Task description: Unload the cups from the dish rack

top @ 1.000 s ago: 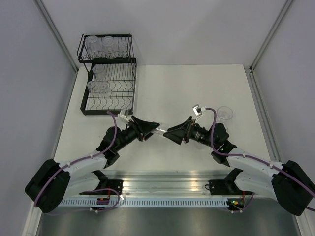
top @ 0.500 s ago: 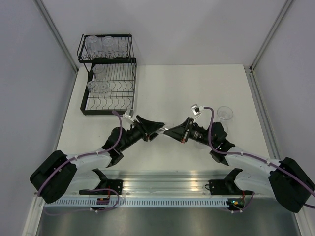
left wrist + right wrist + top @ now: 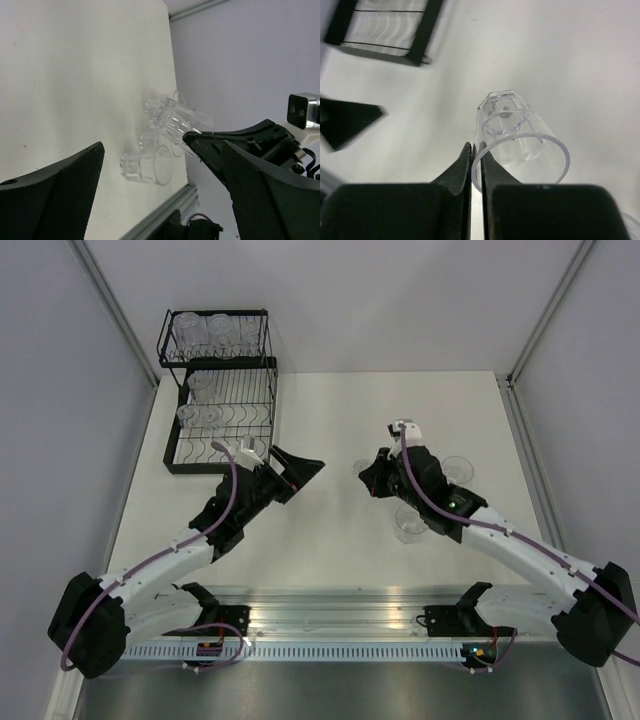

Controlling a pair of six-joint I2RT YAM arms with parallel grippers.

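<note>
The right gripper is clamped on one wall of a clear plastic tumbler, held tilted above the table, right of centre. The left gripper is spread and empty near the dish rack, which holds more cups. The thin rim pinch may let the tumbler swing or slip, or strike the three set-down tumblers nearby.

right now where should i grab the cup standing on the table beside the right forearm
Take the cup by its rim wall, coming straight down. It stands upright, mouth up, so one finger can drop inside and one outside. Favour its left side; the right arm lies close on the other. The right gripper pinches another cup this way.
</note>
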